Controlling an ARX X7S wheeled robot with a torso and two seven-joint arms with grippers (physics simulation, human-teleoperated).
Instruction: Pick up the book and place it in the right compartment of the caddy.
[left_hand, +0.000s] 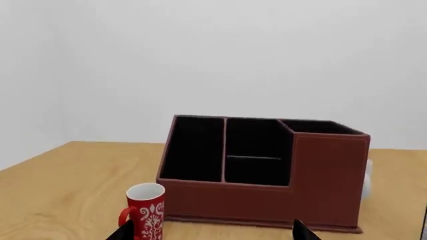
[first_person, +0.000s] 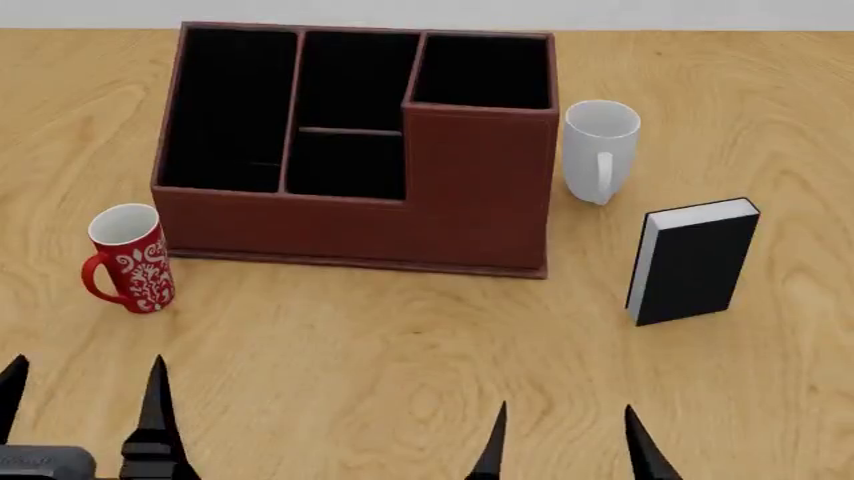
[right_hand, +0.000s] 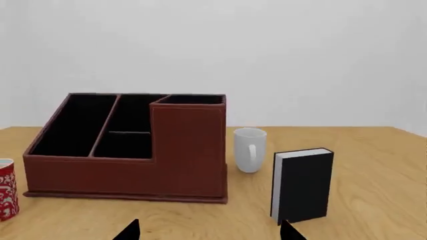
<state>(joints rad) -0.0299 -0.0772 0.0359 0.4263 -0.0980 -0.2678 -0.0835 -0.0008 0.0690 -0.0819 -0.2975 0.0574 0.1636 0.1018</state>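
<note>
The black book stands upright on the wooden table, right of the caddy; it also shows in the right wrist view. The reddish-brown caddy sits at the table's middle, its right compartment black-lined and empty; the caddy also shows in the left wrist view and the right wrist view. My right gripper is open and empty, near the table's front, short of the book. My left gripper is open and empty at the front left, in front of a red mug.
A red patterned mug stands left of the caddy's front; it also shows in the left wrist view. A white mug stands between the caddy and the book, behind the book. The table is light wood.
</note>
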